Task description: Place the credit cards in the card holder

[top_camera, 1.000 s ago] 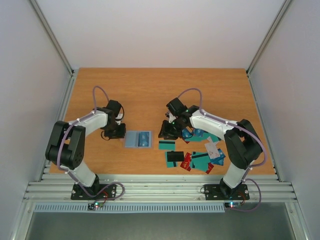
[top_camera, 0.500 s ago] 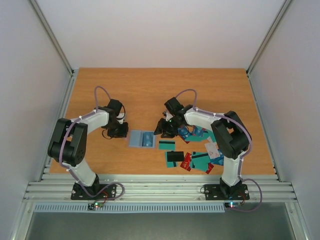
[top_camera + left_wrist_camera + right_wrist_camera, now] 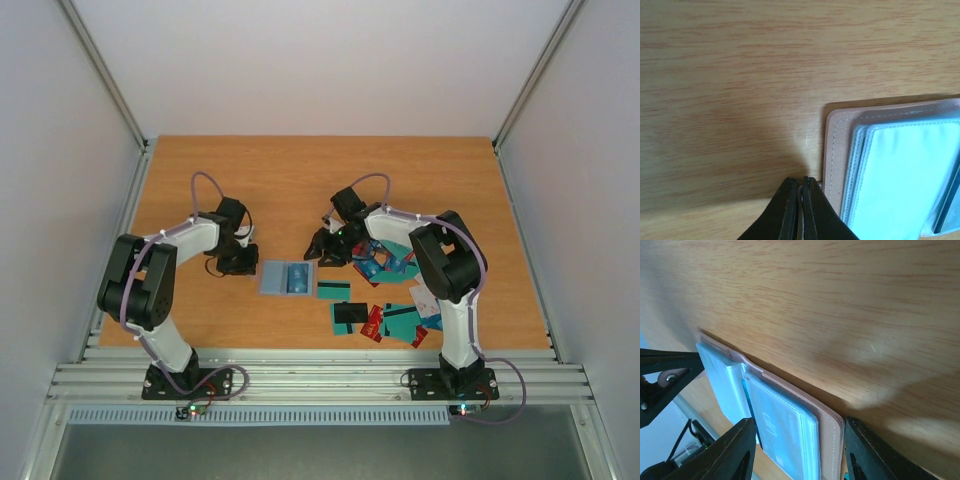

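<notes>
A wood-grain worktop stretched under white walls. The open card holder, a tan stitched border around glossy clear sleeves, lay between the right gripper's wide-parted jaws and held at its edge by the left gripper's closed tips. It looked light and floppy, so the stiffer border seemed the best hold. Thin, rigid credit cards lay scattered near the right gripper.

Closed pincer seemingly holding card holder edge.
</notes>
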### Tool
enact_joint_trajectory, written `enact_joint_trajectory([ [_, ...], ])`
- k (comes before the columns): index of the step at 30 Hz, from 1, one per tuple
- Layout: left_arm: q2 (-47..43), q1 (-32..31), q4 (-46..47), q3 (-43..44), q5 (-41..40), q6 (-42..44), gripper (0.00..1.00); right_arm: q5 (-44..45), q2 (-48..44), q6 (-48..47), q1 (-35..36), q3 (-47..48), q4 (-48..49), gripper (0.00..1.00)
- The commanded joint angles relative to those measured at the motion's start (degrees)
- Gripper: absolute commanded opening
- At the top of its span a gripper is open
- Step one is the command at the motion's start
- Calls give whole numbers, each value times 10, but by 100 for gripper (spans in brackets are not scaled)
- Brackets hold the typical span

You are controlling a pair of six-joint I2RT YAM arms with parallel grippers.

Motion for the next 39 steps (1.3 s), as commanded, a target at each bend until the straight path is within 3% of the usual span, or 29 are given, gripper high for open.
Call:
enact_joint_trajectory([
  [1,19,-5,5,7,13,6,7,-42,20,-16,0,4,21,50],
  [13,28,-7,1,18,22,-1,7,-110,1,13,0,16,37,44],
  [39,44,-41,-15,40,26,-24,7,-131,-37,87,18,9,19,38],
])
